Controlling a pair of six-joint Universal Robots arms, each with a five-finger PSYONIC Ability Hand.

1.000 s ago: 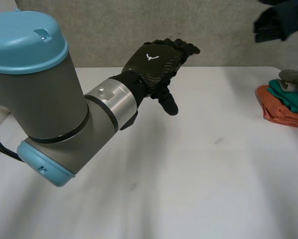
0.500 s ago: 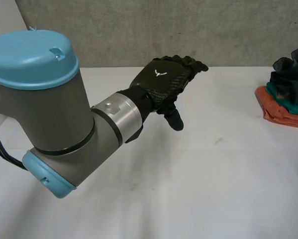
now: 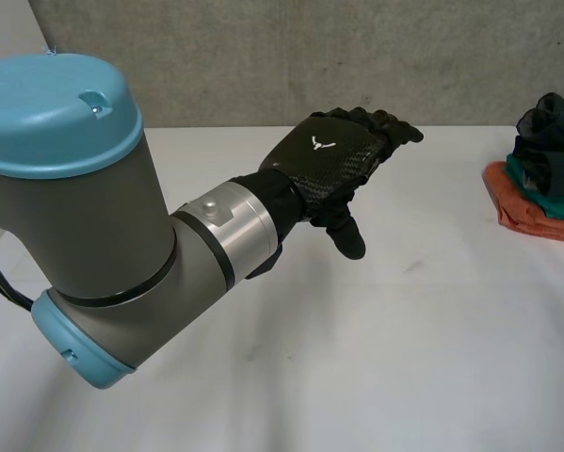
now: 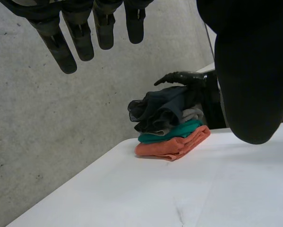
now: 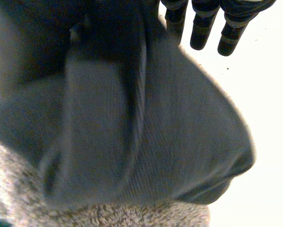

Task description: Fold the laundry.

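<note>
Folded orange, teal and grey cloths (image 3: 534,215) are stacked at 3 o'clock, leaving working room on the white table (image 3: 404,330). The right hand (image 4: 188,79) lies straight-fingered on the crumpled dark top cloth (image 3: 550,122) (ungripped, seemingly), and the left hand (image 3: 343,169) hovers open, empty.

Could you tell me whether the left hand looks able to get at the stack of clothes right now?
Probably, if awkwardly: nothing lies on the table between the left hand and the stack, but the right hand is at the dark cloth on top.
</note>
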